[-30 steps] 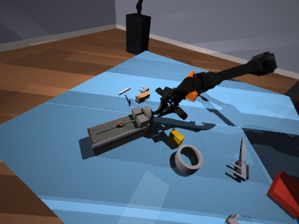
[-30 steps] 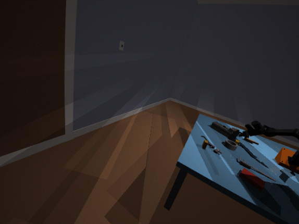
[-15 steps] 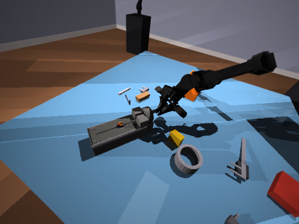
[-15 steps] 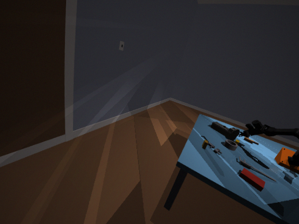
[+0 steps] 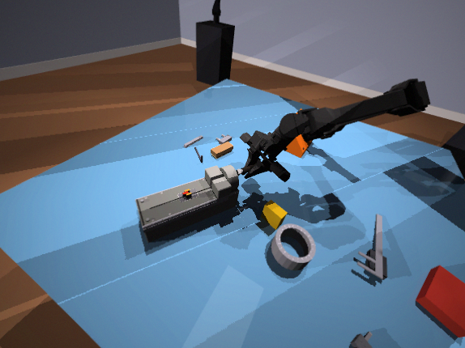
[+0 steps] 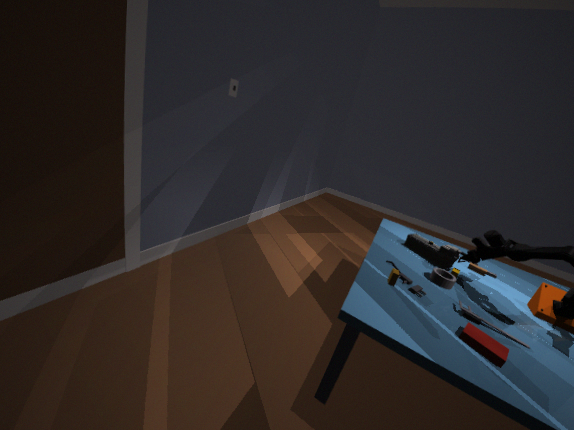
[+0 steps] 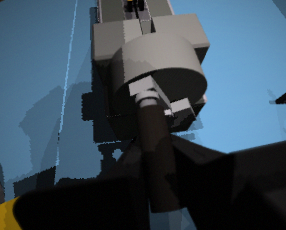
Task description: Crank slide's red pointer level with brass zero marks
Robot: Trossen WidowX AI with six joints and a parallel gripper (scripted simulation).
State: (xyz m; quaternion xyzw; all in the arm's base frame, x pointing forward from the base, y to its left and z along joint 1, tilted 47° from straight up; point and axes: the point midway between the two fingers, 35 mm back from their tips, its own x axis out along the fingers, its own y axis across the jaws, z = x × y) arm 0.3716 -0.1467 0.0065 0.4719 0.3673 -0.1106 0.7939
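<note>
The grey machine (image 5: 162,209) (image 6: 422,247) (image 7: 160,52) lies on the blue table, its round crank end facing my arm. The small red pointer (image 5: 185,193) shows in the slot on top, close to the yellow brass marks; whether it is exactly level with them is too small to tell. In the wrist view the marks are partly cut off at the top edge. My gripper (image 5: 245,171) (image 7: 150,139) is shut on the dark crank handle (image 7: 154,132), which stands out from the pale crank arm (image 7: 143,86). The handle's far end lies between the dark fingers.
A yellow block (image 5: 274,214) (image 7: 7,217) and a grey ring (image 5: 283,257) (image 6: 442,282) lie near the crank end. A tan block (image 5: 222,150) and thin grey parts lie beyond the machine. A grey bracket (image 5: 378,243) and a red block (image 5: 443,299) (image 6: 484,345) stand farther off.
</note>
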